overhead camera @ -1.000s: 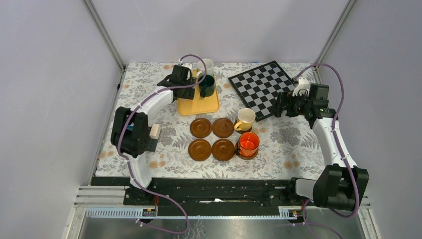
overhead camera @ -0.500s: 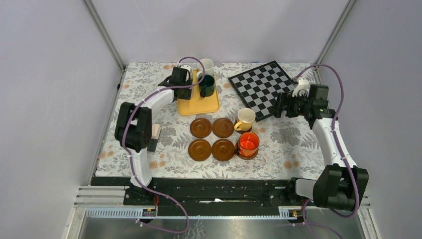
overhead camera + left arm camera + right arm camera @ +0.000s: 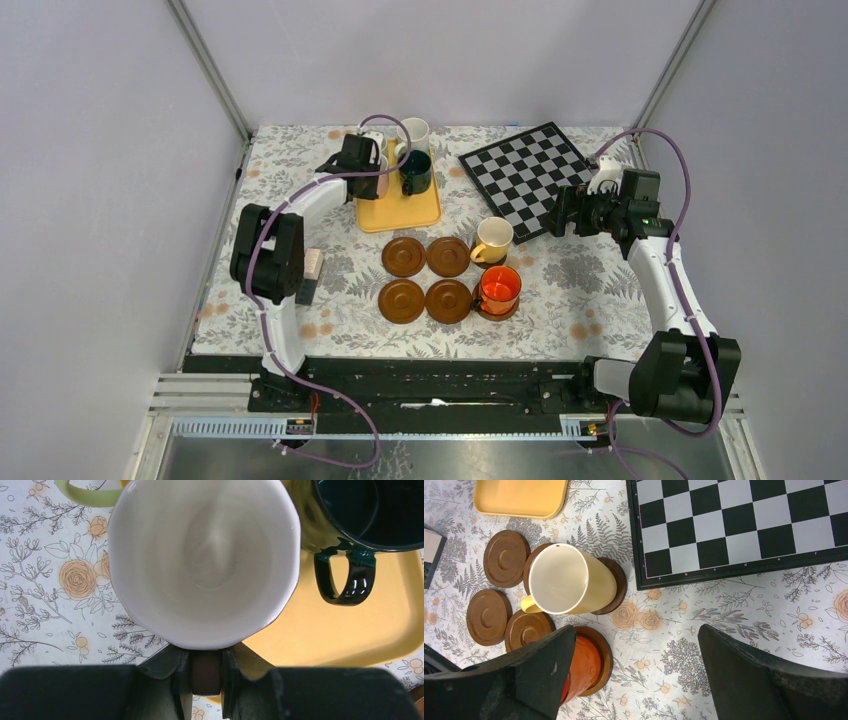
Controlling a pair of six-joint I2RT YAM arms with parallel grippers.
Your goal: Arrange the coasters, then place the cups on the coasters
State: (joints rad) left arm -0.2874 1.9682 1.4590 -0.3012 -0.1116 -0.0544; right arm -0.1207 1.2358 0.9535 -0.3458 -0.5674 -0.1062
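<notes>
My left gripper [image 3: 206,656] is shut on the dull pink handle of the pink cup [image 3: 205,560], which shows its pale inside at the back-left corner of the yellow tray [image 3: 350,635]. In the top view this gripper [image 3: 372,165] covers that cup. The dark green cup [image 3: 367,510] stands beside it, and a pale green handle [image 3: 82,492] peeks past it. The white cup [image 3: 413,132] is on the tray. The yellow cup [image 3: 492,240] and orange cup [image 3: 498,290] each sit on a coaster. Several bare coasters [image 3: 403,256] lie left of them. My right gripper [image 3: 636,645] hangs open above the cloth.
A chessboard [image 3: 525,175] lies at the back right, next to the yellow cup. A small dark box with a pale block [image 3: 312,268] sits by the left arm's elbow. Grey walls close in the left, right and back.
The left gripper's fingers have closed onto the pink cup's handle, and the left arm's elbow has shifted slightly. The right arm has stayed still.
</notes>
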